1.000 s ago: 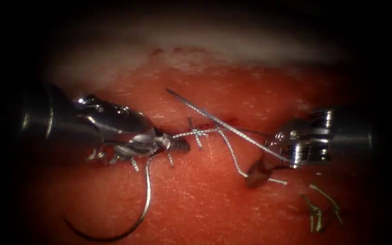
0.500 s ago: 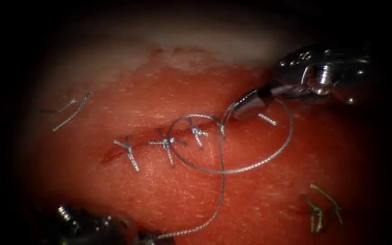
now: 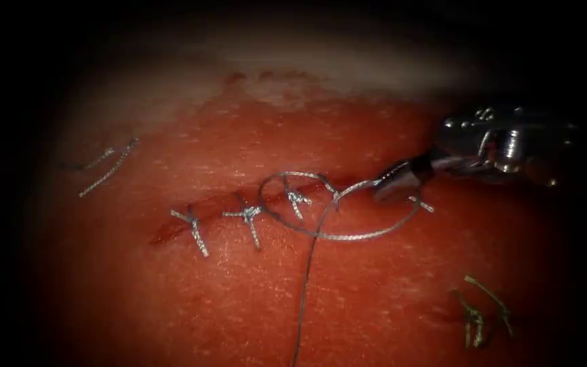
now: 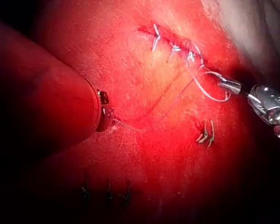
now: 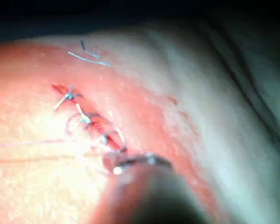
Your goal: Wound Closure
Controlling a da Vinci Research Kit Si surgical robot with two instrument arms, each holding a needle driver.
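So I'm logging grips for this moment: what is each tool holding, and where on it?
The right tool is shut on the thread, near its short free end beside the loop. The left tool has thread running to it; its hold can't be told.

loose cut ends of thread (image 3: 107,168) lay near the tissue's far left edge; more cut ends (image 3: 480,309) lay toward its near right corner.

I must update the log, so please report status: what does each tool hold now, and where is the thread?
Right tool shut on thread near the cut's right end. Thread loops over the last stitch, one strand running down across the tissue. Left tool: thread leads to it.
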